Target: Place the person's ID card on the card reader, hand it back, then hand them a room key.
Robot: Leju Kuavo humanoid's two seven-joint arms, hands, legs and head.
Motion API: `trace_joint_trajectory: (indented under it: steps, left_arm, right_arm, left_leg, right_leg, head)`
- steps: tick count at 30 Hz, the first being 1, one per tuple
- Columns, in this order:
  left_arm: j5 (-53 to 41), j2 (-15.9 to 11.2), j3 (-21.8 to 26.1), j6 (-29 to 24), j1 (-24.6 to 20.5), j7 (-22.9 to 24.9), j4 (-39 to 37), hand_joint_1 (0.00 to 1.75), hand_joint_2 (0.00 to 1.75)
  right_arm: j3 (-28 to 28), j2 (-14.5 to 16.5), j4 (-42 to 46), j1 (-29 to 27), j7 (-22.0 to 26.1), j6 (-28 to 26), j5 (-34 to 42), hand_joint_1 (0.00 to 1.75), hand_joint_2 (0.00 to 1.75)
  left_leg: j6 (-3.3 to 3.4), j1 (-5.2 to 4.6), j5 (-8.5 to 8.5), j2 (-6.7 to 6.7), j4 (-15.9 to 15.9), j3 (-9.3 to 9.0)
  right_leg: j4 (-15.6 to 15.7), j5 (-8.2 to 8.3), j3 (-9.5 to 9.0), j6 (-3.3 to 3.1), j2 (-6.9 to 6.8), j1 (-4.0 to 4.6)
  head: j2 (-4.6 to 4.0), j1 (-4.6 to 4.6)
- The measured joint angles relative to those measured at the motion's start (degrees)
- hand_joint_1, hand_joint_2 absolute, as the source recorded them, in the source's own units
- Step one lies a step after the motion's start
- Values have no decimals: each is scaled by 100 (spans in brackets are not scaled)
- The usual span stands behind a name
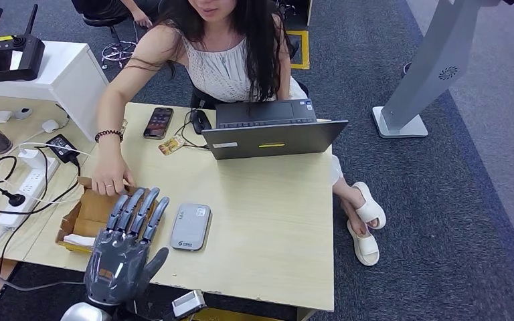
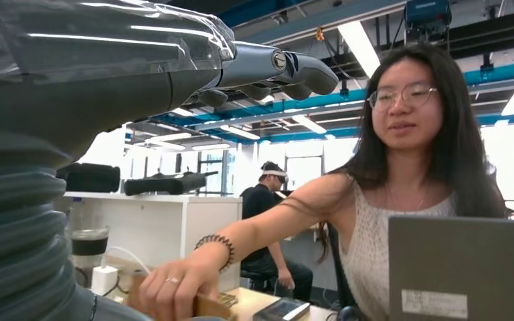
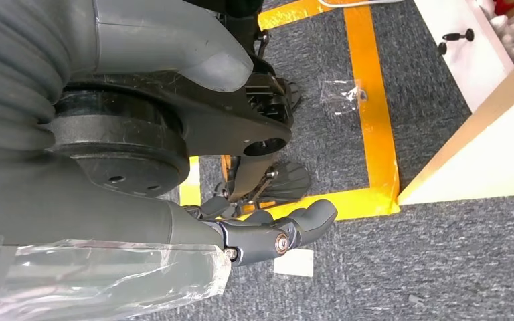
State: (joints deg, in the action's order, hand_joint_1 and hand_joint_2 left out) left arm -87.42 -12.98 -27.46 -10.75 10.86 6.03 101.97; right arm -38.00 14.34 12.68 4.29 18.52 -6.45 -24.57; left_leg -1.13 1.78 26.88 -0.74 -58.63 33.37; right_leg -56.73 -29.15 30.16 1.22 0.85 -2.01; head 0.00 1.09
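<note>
My left hand hovers flat, fingers spread, empty, over the bench edge, fingertips above the cardboard box. Card reader lies just beside it. Person's hand grips the box's far edge; no ID card visible yet. Best to hold steady, palm ready to receive. Right hand hangs by the floor, fingers loosely curled, empty.
</note>
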Motion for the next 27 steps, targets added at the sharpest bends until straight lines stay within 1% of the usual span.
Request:
trace_joint_trajectory:
  steps: [5,10,13,21,27]
  left_arm:
    - [240,-197,9,-8,231,337,-3,0,175]
    - [341,-234,163,8,268,462,-89,0,175]
    - [295,-173,370,39,214,476,-203,0,175]
    - [82,162,1025,164,-140,439,-762,0,175]
    - [-6,339,1310,218,-331,397,-1070,0,175]
  right_arm:
    - [-38,0,0,-1,-41,-14,-40,0,175]
    - [-42,0,0,-1,-68,-2,-148,0,175]
    - [-42,1,0,0,-77,7,-243,0,175]
    - [-42,7,0,1,-104,11,-464,0,175]
    - [-42,7,0,1,-113,20,-538,0,175]
  left_leg:
    - [0,0,0,-1,1,0]
    - [0,0,-1,-1,1,0]
    - [0,0,-1,-1,1,0]
    - [-1,0,-3,-2,1,0]
    - [-1,0,-3,-2,1,1]
  right_leg:
    - [0,-1,7,-1,-2,0]
    - [0,0,6,0,-2,0]
    - [0,0,6,0,-2,0]
    - [-1,2,3,0,-3,0]
    - [-1,2,0,0,-2,0]
  head:
    - [0,0]
    - [0,-1]
    - [0,-1]
    - [0,0]
    - [0,-1]
